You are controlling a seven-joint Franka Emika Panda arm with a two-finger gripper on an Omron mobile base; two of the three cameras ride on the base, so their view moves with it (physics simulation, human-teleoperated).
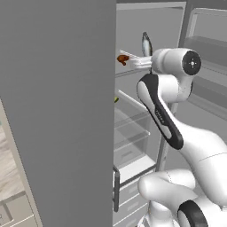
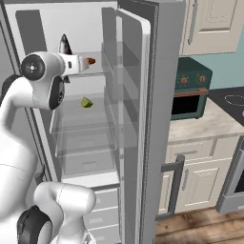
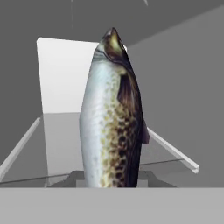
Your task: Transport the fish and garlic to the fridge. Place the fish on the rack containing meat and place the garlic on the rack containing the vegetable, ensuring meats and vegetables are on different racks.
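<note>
Fish (image 3: pixel 111 118) clamped in my gripper (image 1: pixel 144 60), long axis upright, head up, inside the fridge (image 2: pixel 95 28) at upper-shelf height. Meat (image 1: pixel 123 58) sits just beside; setting it down next.

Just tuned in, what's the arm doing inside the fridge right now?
The gripper is shut on the fish and reaches into the open fridge at the level of the rack containing meat. The meat lies on that shelf just beyond the gripper. The fish stands upright above the shelf, not yet set down. The vegetable sits one shelf lower.
</note>
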